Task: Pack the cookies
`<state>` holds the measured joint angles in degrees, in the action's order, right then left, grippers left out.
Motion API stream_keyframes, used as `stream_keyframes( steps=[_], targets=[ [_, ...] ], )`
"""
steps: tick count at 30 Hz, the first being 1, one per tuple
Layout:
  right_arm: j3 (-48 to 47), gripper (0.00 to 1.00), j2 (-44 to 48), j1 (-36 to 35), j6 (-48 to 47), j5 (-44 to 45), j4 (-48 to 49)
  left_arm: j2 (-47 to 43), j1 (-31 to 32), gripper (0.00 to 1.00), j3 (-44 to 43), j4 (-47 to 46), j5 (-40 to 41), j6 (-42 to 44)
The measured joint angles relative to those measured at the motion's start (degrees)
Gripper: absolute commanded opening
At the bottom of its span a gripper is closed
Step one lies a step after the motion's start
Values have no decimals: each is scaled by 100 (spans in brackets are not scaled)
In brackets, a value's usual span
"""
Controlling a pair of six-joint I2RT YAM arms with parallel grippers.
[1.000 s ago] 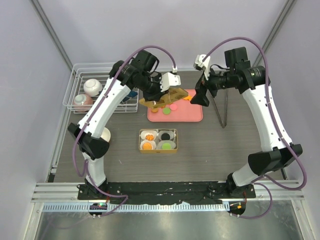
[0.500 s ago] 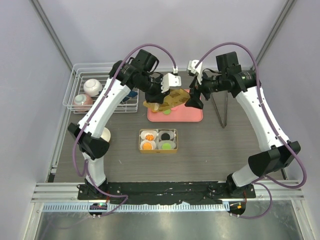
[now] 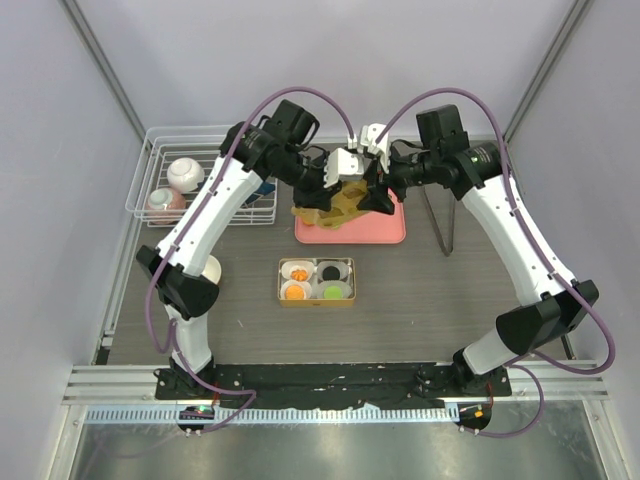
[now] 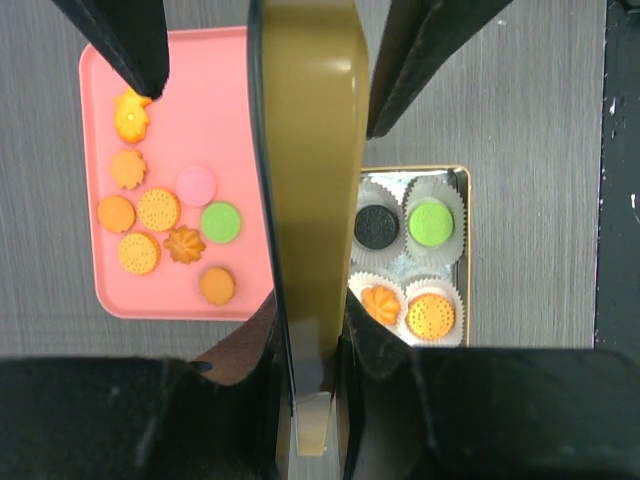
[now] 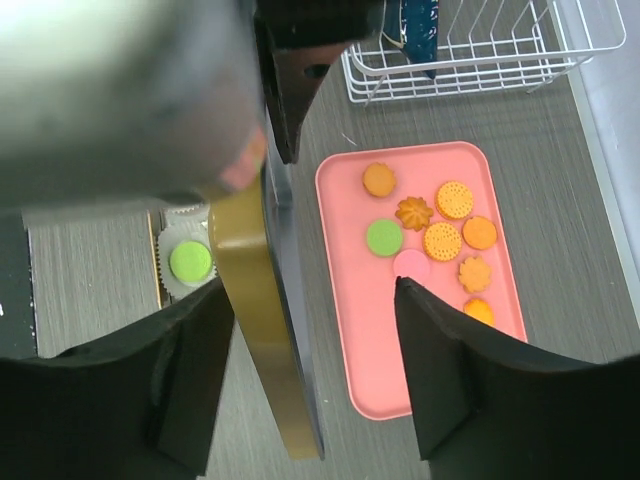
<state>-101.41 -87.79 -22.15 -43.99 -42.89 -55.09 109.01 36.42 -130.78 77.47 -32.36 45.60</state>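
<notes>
Cookies (image 4: 158, 209): small flat discs, none in hand at present. Left gripper (image 4: 312, 355) clamped on one end of a gold lid (image 4: 310, 150), held edge-on above the work area. Right gripper (image 5: 320, 340) spread wide, one finger to each side of that lid; contact with it cannot be told. Below the lid, a pink tray (image 4: 200, 100) with ten loose cookies clustered toward one end: eight orange (plain, waffled and flower-shaped), one green, one pale pink, several touching or just beside a neighbour. Near the tray but apart from it on the grey table (image 4: 530, 100), an open gold tin (image 4: 420, 169) with four white fluted paper cups (image 4: 453, 200), one cookie in each: black, green, two orange. Handling, as judged: light, stiff and thin, probably brittle at the rim, with smooth faces that may slip under a hard pinch. They lie flat, so there is little height to take hold of. Best taken across the width at the rim, with a narrow opening and gentle closure, starting with an outlier such as the orange piece (image 4: 217, 286) at the tray's edge. The cups look flimsy, so lower rather than drop.
</notes>
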Motion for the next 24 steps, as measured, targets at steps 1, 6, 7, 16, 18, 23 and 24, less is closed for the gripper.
stream_keyframes(
  steps=[1,6,7,16,18,23,24],
  targets=[
    [0,58,0,-22,9,4,15,0,0,8,15,0,-15,9],
    [20,45,0,-61,17,20,59,0,0,8,42,7,-72,39],
    [37,43,0,-61,20,20,66,0,0,8,42,2,-74,42],
    [208,8,9,-98,-17,-74,-20,-2,-59,11,55,31,-24,42],
    [232,4,9,-105,-33,-98,-7,-44,-59,14,96,48,-15,17],
    [286,3,55,-166,-20,-214,61,-291,-48,44,332,15,48,-76],
    [291,2,61,-177,20,-232,74,-343,-48,47,354,-26,63,-114]
  ],
)
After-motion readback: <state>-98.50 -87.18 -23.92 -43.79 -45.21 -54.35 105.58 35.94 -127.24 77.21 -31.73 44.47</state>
